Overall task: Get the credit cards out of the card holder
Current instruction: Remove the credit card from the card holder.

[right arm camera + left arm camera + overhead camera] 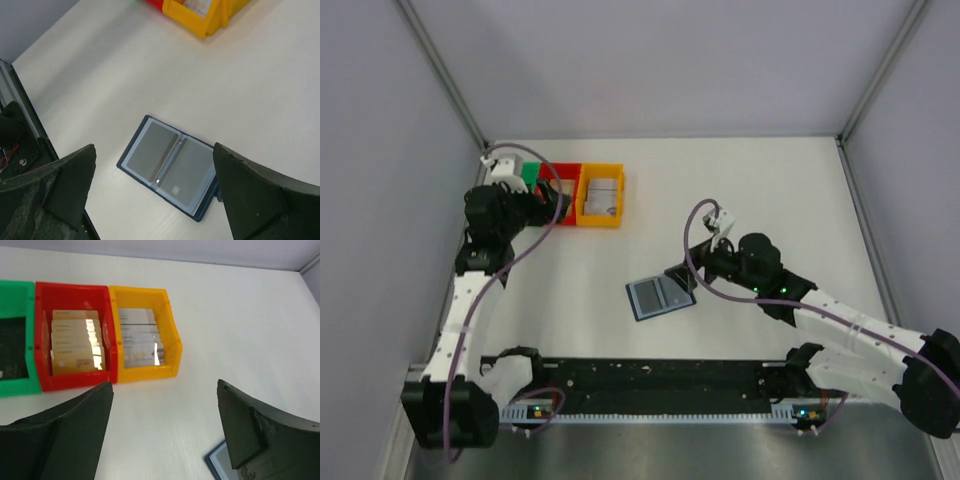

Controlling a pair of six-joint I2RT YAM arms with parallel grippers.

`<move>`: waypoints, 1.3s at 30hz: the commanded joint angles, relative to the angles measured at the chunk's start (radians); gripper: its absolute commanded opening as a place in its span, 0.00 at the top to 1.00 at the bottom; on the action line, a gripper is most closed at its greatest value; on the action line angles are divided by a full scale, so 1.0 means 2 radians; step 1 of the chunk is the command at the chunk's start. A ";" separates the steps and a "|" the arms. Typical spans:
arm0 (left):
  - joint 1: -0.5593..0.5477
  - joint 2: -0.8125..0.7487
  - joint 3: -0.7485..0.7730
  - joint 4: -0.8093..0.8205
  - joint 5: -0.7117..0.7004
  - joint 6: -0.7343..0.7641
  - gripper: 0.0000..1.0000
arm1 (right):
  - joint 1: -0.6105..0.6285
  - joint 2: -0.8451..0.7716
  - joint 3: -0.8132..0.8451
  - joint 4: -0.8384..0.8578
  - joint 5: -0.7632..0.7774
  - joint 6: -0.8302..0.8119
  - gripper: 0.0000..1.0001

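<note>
While the holder (170, 167) lies open and flat on the table (770, 200), two grey cards (152, 150) look tucked into its panels. The right hand (682, 275) hangs well above the holder, spread wide and holding nothing. The left hand (165, 387) is well away from the holder, by the red bin (75, 340) and yellow bin (145, 340). It is spread wide and empty too.

Nothing pins the holder down. If the right hand pulls at a card alone, the whole holder may slide or lift with it. The cards are thin and flat, so the hand may slip off, or pinch the cover as well.
</note>
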State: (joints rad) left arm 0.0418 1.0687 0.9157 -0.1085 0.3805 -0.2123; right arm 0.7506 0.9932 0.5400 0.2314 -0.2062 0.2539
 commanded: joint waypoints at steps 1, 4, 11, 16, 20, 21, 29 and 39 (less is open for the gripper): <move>-0.007 -0.091 -0.061 0.005 0.013 -0.083 0.01 | 0.004 0.020 0.038 -0.098 0.025 0.023 0.02; -0.007 -0.145 -0.075 -0.051 0.029 -0.064 0.01 | 0.008 0.040 0.054 -0.142 0.047 0.023 0.02; -0.048 -0.243 -0.144 -0.095 0.028 -0.050 0.02 | 0.027 0.105 0.097 -0.202 0.101 0.026 0.04; -0.078 -0.267 -0.191 -0.070 0.024 -0.079 0.02 | 0.046 0.163 0.134 -0.234 0.147 0.033 0.08; -0.100 -0.267 -0.187 -0.080 0.009 -0.073 0.02 | 0.047 0.187 0.151 -0.243 0.173 0.046 0.12; -0.104 -0.266 -0.184 -0.086 0.003 -0.068 0.02 | 0.047 0.191 0.155 -0.245 0.177 0.049 0.13; -0.121 -0.272 -0.179 -0.105 -0.024 -0.057 0.02 | 0.047 0.242 0.181 -0.269 0.184 0.056 0.17; -0.126 -0.273 -0.180 -0.108 -0.026 -0.055 0.01 | 0.047 0.292 0.199 -0.273 0.195 0.055 0.22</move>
State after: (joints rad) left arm -0.2050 0.5320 0.5327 -0.3447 0.3397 -0.3374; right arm 0.8356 1.5440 0.8864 -0.3107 0.1612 0.3458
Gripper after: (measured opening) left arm 0.985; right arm 0.788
